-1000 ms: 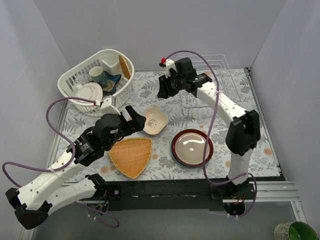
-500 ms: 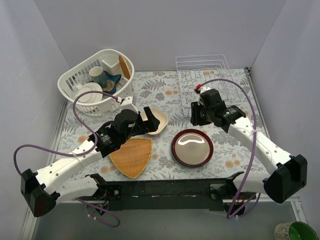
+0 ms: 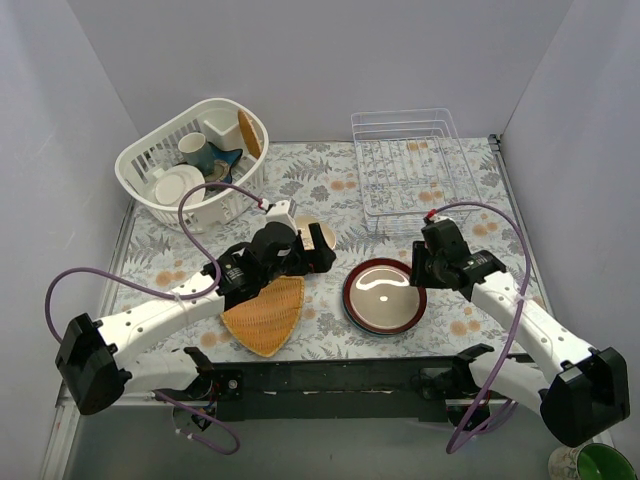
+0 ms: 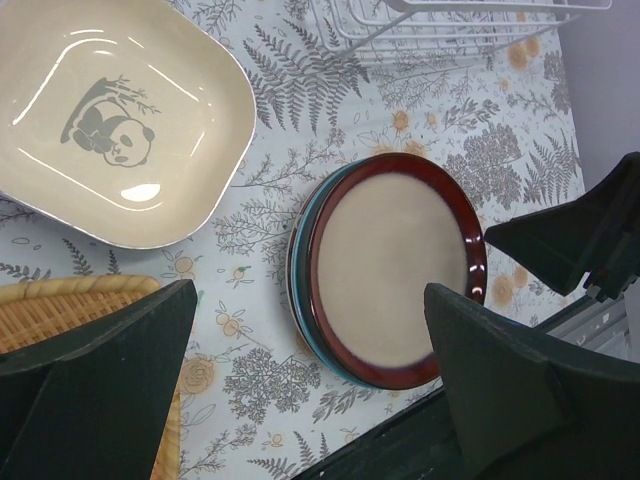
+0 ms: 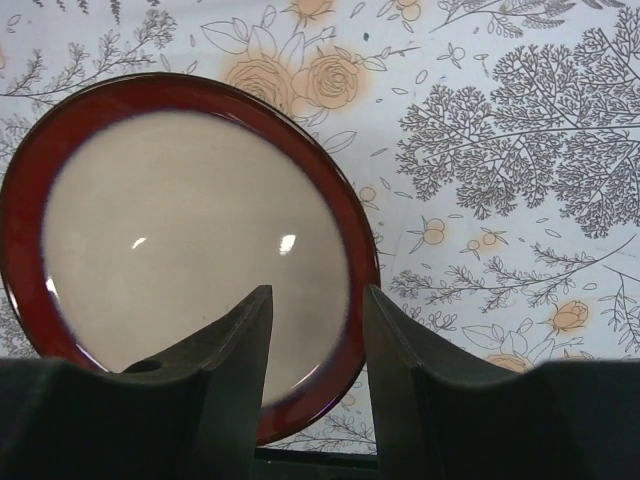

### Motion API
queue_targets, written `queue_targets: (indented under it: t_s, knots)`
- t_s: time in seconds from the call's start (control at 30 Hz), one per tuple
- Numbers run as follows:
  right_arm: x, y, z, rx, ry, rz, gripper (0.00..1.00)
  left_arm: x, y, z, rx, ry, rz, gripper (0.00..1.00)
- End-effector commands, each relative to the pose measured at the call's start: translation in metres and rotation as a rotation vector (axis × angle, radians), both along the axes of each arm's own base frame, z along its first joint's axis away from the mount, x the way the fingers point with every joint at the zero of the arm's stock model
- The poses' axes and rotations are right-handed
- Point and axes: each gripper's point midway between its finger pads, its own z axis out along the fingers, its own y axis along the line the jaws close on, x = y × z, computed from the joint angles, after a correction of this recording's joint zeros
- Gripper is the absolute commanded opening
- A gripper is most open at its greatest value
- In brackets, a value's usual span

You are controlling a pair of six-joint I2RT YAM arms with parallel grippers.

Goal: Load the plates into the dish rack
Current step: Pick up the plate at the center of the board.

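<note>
Now left fingers (image 4: 100,390) spread wide, empty, above the cream dish (image 4: 110,110) and red plate (image 5: 190,250); right fingers (image 5: 230,370) parted, empty, over that plate's rim.

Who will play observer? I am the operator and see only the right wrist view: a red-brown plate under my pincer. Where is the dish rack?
Observer: The white wire dish rack stands beyond the red-brown plate, at the table's far edge by the back wall.
Operator: Is that plate alone on the table?
Observer: No. The left wrist view shows a teal rim under it, so it rests on another plate.
Operator: Where is the other arm?
Observer: The left pincer is open, near a cream panda dish that lies left of the plate, apart from it.
</note>
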Motion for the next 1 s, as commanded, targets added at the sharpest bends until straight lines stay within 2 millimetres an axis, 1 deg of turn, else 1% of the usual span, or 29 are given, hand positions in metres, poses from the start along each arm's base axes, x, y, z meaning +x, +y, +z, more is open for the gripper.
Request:
queue_targets:
  t_s: [0.0, 0.1, 0.17, 0.23, 0.3, 0.33, 0.4, 0.43, 0.7, 0.77, 0.8, 0.83, 0.9, 0.93, 0.97]
  knots:
    - [-0.003, -0.015, -0.005, -0.003, -0.016, -0.052, 0.49, -0.003, -0.011, 0.003, -0.017, -0.017, -0.038, 0.98]
    - [-0.007, -0.017, -0.013, 0.019, -0.004, -0.059, 0.48, -0.004, -0.014, 0.000, -0.018, -0.012, -0.045, 0.98]
    - [-0.006, -0.014, -0.015, 0.038, -0.004, -0.060, 0.47, -0.004, -0.015, 0.000, -0.019, -0.011, -0.046, 0.98]
    - [-0.010, -0.016, -0.023, 0.037, 0.025, -0.070, 0.45, -0.005, -0.015, -0.001, -0.019, -0.010, -0.045, 0.98]
    - [-0.010, -0.015, -0.027, 0.056, 0.028, -0.088, 0.44, -0.005, -0.015, 0.001, -0.024, -0.015, -0.045, 0.98]
    - [-0.014, -0.013, -0.031, 0.069, 0.039, -0.089, 0.42, -0.005, -0.014, 0.002, -0.024, -0.016, -0.044, 0.98]
    - [-0.013, -0.011, -0.030, 0.098, 0.026, -0.107, 0.39, -0.005, -0.013, 0.003, -0.023, -0.020, -0.043, 0.98]
    - [-0.016, -0.011, -0.034, 0.102, 0.036, -0.108, 0.35, -0.006, -0.012, 0.002, -0.023, -0.019, -0.041, 0.98]
    - [-0.021, -0.012, -0.044, 0.113, 0.062, -0.135, 0.33, -0.008, -0.009, 0.003, -0.029, -0.020, -0.037, 0.98]
    - [-0.023, -0.012, -0.046, 0.115, 0.066, -0.139, 0.30, -0.008, -0.009, 0.002, -0.029, -0.018, -0.034, 0.98]
    - [-0.023, -0.012, -0.046, 0.120, 0.064, -0.144, 0.28, -0.008, -0.009, 0.001, -0.029, -0.017, -0.034, 0.98]
    - [-0.024, -0.012, -0.047, 0.120, 0.069, -0.145, 0.22, -0.008, -0.009, 0.000, -0.030, -0.013, -0.033, 0.98]
    - [-0.025, -0.013, -0.048, 0.127, 0.069, -0.156, 0.14, -0.008, -0.009, 0.000, -0.032, -0.013, -0.033, 0.98]
    - [-0.025, -0.014, -0.047, 0.124, 0.065, -0.164, 0.05, -0.009, -0.009, -0.001, -0.030, -0.009, -0.032, 0.98]
    - [-0.025, -0.015, -0.047, 0.127, 0.063, -0.176, 0.01, -0.009, -0.009, -0.002, -0.028, -0.008, -0.035, 0.98]
